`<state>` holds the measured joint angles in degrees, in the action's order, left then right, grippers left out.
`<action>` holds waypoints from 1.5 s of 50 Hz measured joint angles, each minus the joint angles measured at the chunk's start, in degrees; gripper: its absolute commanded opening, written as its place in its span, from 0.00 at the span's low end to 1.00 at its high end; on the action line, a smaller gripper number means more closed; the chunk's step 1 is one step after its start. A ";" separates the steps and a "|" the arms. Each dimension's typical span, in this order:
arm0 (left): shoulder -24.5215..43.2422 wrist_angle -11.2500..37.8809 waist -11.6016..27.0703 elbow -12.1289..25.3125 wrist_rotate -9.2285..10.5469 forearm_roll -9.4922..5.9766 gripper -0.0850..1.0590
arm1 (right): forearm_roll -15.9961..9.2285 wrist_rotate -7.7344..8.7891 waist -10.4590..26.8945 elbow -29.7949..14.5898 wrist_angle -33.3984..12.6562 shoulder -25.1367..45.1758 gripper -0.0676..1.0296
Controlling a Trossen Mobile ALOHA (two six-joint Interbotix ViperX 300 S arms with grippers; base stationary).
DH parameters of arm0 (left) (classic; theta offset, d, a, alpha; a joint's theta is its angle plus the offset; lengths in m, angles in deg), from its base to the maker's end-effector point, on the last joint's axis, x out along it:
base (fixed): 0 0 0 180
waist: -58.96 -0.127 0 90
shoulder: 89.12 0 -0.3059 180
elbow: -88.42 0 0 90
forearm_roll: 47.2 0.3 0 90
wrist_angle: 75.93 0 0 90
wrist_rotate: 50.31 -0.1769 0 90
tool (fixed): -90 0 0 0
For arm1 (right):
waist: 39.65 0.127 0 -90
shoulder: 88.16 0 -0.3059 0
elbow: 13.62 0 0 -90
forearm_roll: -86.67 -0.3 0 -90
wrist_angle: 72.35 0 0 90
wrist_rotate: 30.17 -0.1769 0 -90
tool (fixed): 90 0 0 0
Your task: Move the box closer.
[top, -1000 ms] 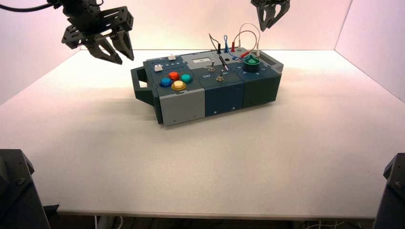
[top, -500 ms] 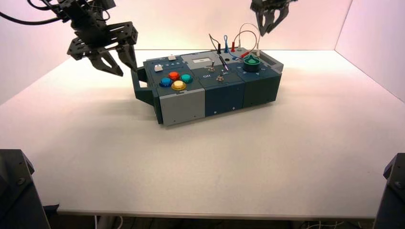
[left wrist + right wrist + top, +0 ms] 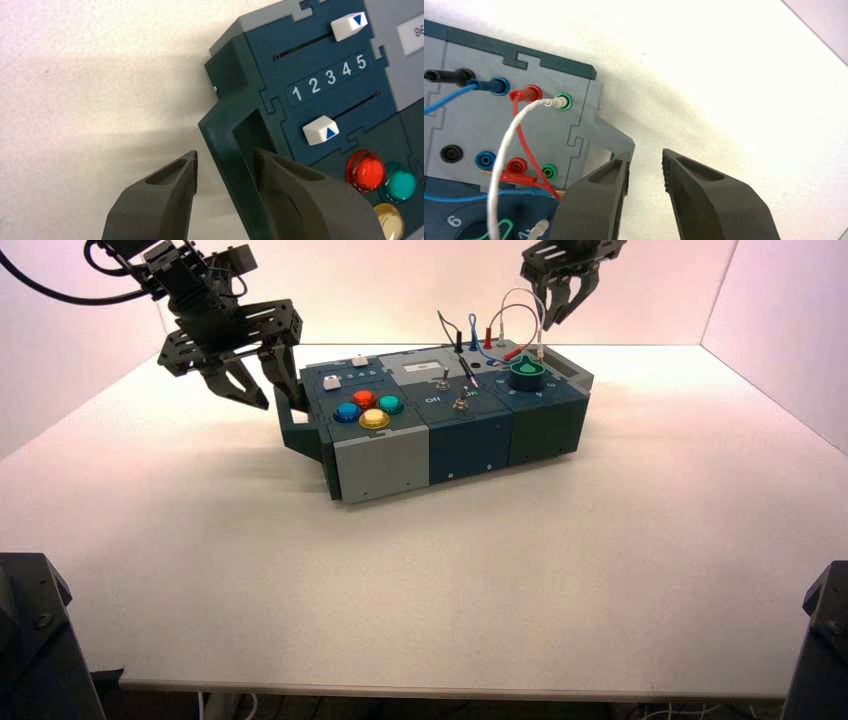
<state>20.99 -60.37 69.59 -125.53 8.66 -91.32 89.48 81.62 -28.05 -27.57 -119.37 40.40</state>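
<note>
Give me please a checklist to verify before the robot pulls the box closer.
1. Left claw open, near the left handle: ok.
2. Left claw's fingers closed on that handle: not ok.
3. Right claw open, near the right handle: ok.
4. Right claw's fingers closed on that handle: not ok.
5. Box on the table: ok.
6. Every wire safe from snagging during the pull: cannot tell.
</note>
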 measured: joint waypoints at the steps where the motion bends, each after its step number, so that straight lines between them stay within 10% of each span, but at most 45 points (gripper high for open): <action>1: 0.00 0.00 0.00 0.00 0.00 0.00 0.59 | 0.00 0.00 0.00 0.00 0.00 0.09 0.41; 23: 0.88 0.00 0.00 0.97 0.00 0.00 0.59 | -0.18 0.62 0.00 1.23 -0.70 0.18 0.64; 75: 1.05 0.18 0.00 1.14 0.00 0.09 0.59 | -0.35 0.62 0.00 5.62 1.58 -2.37 0.52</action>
<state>22.04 -60.20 69.59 -124.39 8.66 -91.23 89.13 82.24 -28.05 -21.95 -117.79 38.03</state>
